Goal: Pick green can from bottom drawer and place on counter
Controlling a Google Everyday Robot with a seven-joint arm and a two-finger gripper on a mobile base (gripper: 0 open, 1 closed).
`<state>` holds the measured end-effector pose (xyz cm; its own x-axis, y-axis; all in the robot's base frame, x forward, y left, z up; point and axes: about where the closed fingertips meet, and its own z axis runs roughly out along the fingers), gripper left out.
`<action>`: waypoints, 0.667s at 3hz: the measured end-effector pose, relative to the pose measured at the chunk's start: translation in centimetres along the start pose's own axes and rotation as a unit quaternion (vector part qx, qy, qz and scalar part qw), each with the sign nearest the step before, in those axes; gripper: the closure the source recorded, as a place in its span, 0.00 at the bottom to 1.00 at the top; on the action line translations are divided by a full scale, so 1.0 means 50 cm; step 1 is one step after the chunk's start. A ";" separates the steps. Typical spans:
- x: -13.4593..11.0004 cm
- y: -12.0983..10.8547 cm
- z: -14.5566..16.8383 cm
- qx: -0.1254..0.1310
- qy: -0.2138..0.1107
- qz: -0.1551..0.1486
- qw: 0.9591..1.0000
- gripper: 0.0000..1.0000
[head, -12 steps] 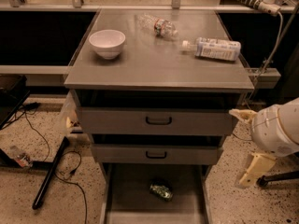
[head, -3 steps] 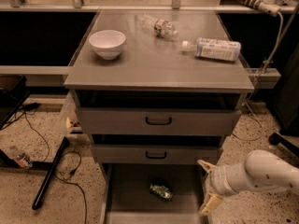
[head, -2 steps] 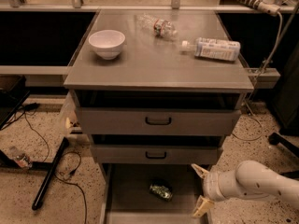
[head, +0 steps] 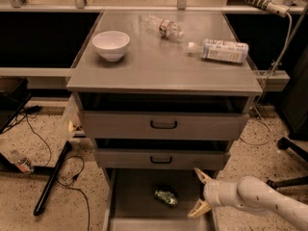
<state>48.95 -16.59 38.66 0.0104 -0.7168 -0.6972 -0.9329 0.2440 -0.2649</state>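
The green can [head: 166, 196] lies on its side on the floor of the open bottom drawer [head: 131, 196], near the middle. My gripper [head: 200, 193] is open, its two pale fingers spread one above the other, at the drawer's right side. It is a little to the right of the can and apart from it, holding nothing. The counter [head: 159, 64] is the flat grey top of the cabinet, above the two upper drawers.
On the counter stand a white bowl [head: 111, 44] at the left and two clear bottles [head: 163, 27] [head: 222, 50] lying at the back and right. The two upper drawers [head: 163, 124] are partly pulled out above the bottom one. Cables and a black bar [head: 50, 179] lie on the floor at left.
My arm has come down from the cabinet's right side and moved left, bringing the gripper to the bottom drawer's right side, closer to the can. The can has not moved.
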 end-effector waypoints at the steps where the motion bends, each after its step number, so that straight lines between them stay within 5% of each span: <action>1: 0.098 -0.030 0.043 -0.001 -0.043 0.063 0.997 0.00; 2: 0.098 -0.030 0.043 -0.001 -0.043 0.063 0.997 0.00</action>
<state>51.18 -19.06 34.21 -0.0766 -0.6210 -0.7801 -0.9293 0.3280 -0.1698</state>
